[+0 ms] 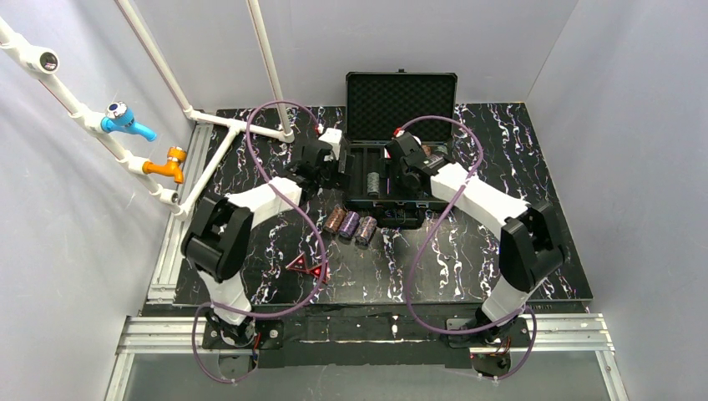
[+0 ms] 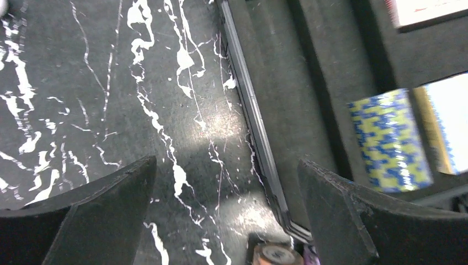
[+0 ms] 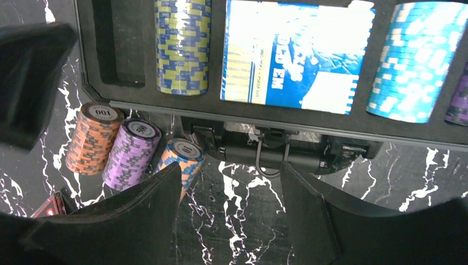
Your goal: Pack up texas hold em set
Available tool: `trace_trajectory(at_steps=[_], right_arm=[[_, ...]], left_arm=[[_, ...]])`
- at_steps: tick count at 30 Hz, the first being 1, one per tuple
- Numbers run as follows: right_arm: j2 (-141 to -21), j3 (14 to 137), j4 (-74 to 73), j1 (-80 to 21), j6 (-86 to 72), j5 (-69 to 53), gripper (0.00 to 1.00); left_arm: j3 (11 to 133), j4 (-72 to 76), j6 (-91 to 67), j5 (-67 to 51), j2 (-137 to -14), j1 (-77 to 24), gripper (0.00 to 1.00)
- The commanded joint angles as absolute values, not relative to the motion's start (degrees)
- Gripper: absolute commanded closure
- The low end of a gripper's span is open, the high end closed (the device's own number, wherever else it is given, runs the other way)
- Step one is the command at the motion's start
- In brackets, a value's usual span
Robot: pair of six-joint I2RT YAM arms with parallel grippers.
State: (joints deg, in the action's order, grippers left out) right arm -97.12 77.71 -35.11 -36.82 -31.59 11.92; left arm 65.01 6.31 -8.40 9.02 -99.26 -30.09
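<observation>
The black case (image 1: 361, 199) lies open at the table's back, its foam lid (image 1: 401, 102) upright. In the right wrist view it holds a yellow-blue chip stack (image 3: 182, 47), a blue card deck (image 3: 292, 55) and a light-blue chip stack (image 3: 414, 61). Orange (image 3: 91, 138), purple (image 3: 129, 152) and orange-blue (image 3: 182, 157) stacks lie on the table before its front left corner. Two red triangles (image 1: 307, 267) lie nearer me. My left gripper (image 2: 226, 163) hangs open and empty beside the case's left wall (image 2: 251, 118). My right gripper (image 3: 230, 168) is open and empty above the case's handle (image 3: 270, 157).
A white pipe frame (image 1: 225, 125) with a blue tap (image 1: 125, 121) and an orange tap (image 1: 167, 164) stands at the left. White walls close in the black marble table (image 1: 518, 150). An empty foam slot (image 3: 118, 44) sits left of the yellow-blue stack.
</observation>
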Motion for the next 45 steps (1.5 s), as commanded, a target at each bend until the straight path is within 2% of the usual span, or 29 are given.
trace_trajectory(at_steps=[1, 14, 21, 29, 36, 45], right_arm=[[-92.5, 74.7, -32.0, -36.7, -29.8, 13.7, 0.27], [-91.4, 73.6, -31.7, -36.7, -28.2, 13.9, 0.27], [-90.8, 73.4, -32.0, -36.7, -28.2, 13.8, 0.27], [-88.7, 72.8, -31.3, -36.7, -29.2, 12.2, 0.27], [-86.1, 71.2, -32.0, -36.7, -29.5, 12.2, 0.27], [-85.5, 69.0, -31.6, -36.7, -29.7, 12.0, 0.27]], left_arm=[[63.3, 18.1, -6.9, 6.1, -102.9, -28.1, 0.02], [68.6, 23.0, -6.7, 2.1, -113.3, -24.1, 0.02], [70.5, 24.6, -3.5, 0.3, -111.8, -23.6, 0.02], [66.9, 24.7, -5.3, -4.3, -107.4, -23.5, 0.02], [65.4, 26.7, -7.0, -8.9, -111.1, -23.5, 0.02], [69.3, 29.7, -4.3, -10.5, -115.0, -23.5, 0.02]])
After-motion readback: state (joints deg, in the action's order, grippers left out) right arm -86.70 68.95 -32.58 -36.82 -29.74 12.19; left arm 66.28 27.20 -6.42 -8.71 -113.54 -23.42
